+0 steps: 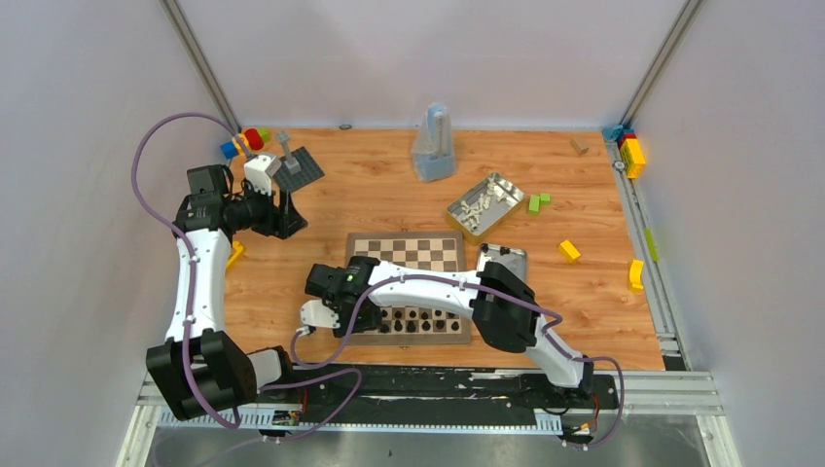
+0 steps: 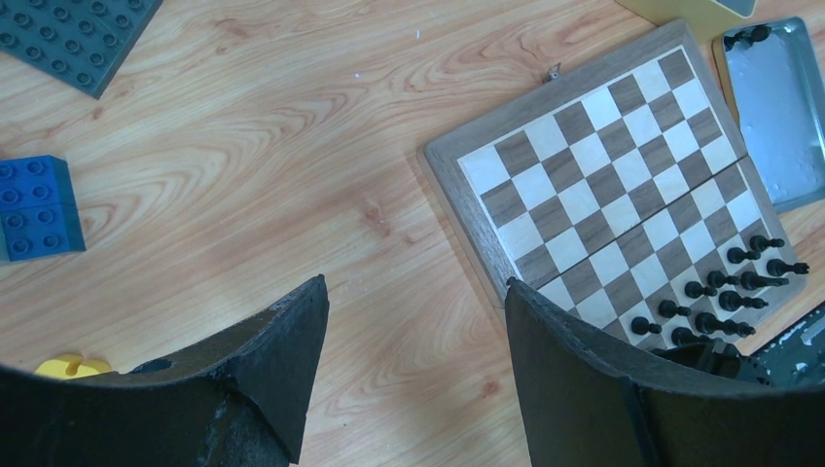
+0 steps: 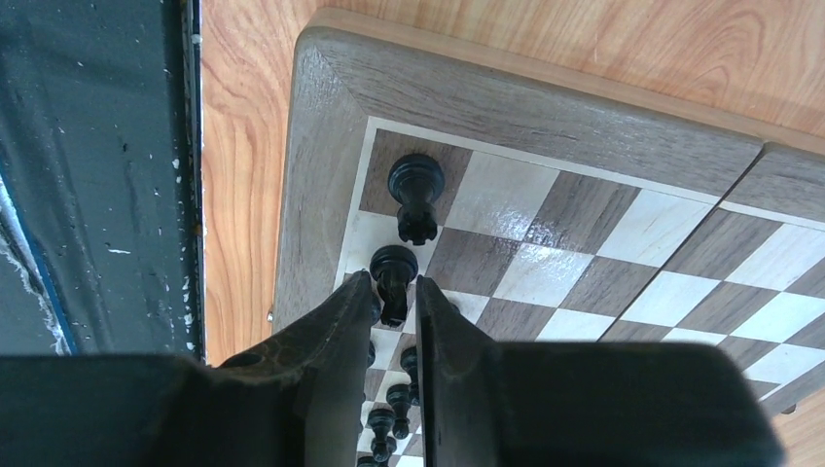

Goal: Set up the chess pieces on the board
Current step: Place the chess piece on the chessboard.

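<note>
The board (image 1: 404,251) lies mid-table, and several black chess pieces (image 1: 418,321) stand in its two near rows. My right gripper (image 1: 352,316) hovers over the board's near-left corner. In the right wrist view its jaws (image 3: 397,292) stand narrowly open around a black piece (image 3: 393,268) that rests on its square, with slim gaps on either side. A black rook (image 3: 415,185) stands on the corner square beyond. Pale pieces (image 1: 479,204) lie in a metal tin. My left gripper (image 1: 289,218) is open and empty over bare wood (image 2: 413,292), left of the board (image 2: 603,165).
A second tin (image 1: 501,258) sits at the board's right edge, with a black piece (image 2: 747,37) in it. A grey studded plate (image 1: 297,167), a clear container (image 1: 433,146), green blocks (image 1: 538,202), yellow blocks (image 1: 569,251) and a blue block (image 2: 34,206) lie around.
</note>
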Robot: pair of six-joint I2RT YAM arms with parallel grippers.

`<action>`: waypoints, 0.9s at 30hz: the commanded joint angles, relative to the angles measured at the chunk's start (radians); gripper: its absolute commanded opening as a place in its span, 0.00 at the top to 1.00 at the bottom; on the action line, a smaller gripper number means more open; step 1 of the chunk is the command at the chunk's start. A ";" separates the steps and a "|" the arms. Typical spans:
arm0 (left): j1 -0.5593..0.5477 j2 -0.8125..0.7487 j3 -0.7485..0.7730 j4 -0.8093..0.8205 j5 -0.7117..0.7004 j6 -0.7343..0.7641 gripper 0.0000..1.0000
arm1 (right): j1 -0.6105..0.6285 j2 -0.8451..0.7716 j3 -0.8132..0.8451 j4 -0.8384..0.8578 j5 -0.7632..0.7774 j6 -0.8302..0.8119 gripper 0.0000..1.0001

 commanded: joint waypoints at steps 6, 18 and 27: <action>0.008 -0.025 0.017 -0.006 0.027 0.030 0.25 | 0.006 -0.001 0.035 0.016 0.012 0.000 0.70; 0.008 -0.024 0.018 -0.006 0.030 0.031 0.25 | 0.006 0.000 0.040 0.016 -0.003 0.007 0.81; 0.008 -0.025 0.019 -0.009 0.033 0.032 0.25 | 0.009 -0.001 0.046 0.014 -0.020 0.012 0.82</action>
